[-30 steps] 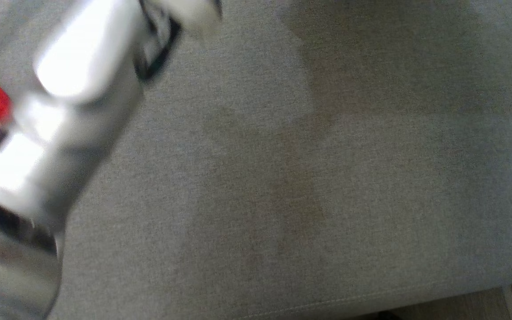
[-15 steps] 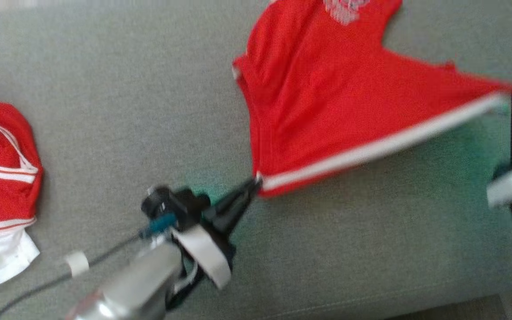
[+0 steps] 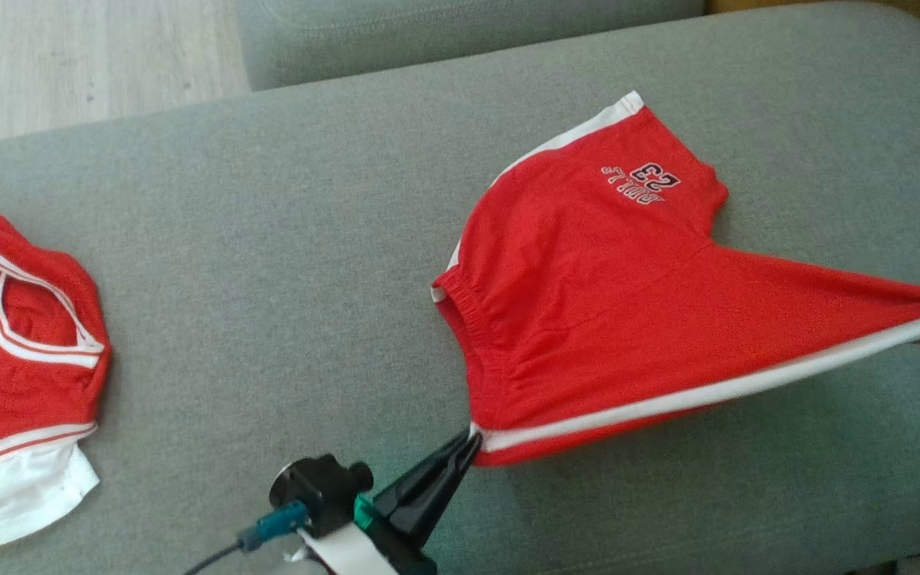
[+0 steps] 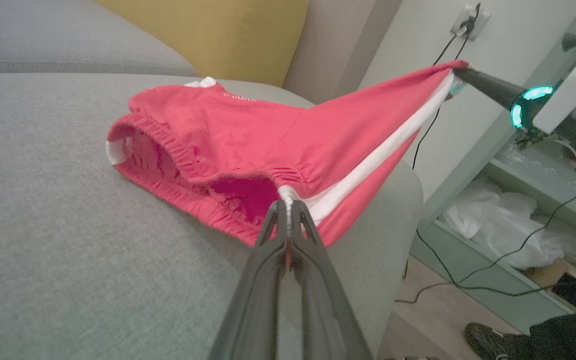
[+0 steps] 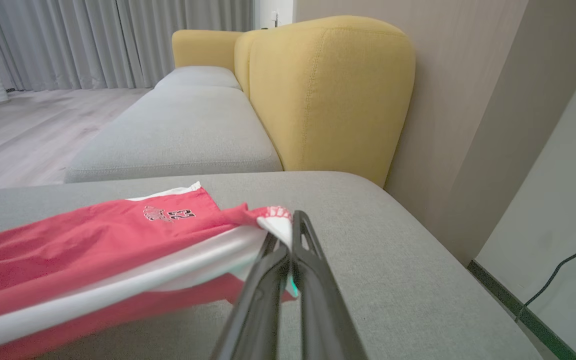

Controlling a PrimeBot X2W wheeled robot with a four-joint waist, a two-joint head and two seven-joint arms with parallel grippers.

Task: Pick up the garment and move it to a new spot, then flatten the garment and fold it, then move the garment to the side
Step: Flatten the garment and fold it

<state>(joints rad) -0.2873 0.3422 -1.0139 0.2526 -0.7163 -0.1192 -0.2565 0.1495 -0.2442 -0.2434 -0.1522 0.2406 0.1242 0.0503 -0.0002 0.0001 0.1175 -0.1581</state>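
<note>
The garment (image 3: 588, 295) is a pair of red shorts with a white side stripe and a "23" print, lying on the grey sofa seat (image 3: 268, 239). My left gripper (image 3: 472, 436) is shut on the waistband end of the stripe, seen close in the left wrist view (image 4: 286, 204). My right gripper (image 5: 288, 225) is shut on the leg-hem end of the same stripe, and it also appears in the left wrist view (image 4: 460, 75). The striped edge is lifted and pulled taut between the two grippers. The far half of the garment (image 4: 193, 115) rests on the cushion.
A red and white jersey (image 3: 13, 335) lies crumpled at the seat's left end. A yellow backrest (image 5: 328, 90) stands behind the right end. Beyond the right edge are the floor, cables, a pale green shelf (image 4: 468, 260) and a person's shoe (image 4: 488, 335).
The head camera has swung from bare cushion to the garment. Over the last half second both grippers keep their hold, with the striped edge still stretched between them.
</note>
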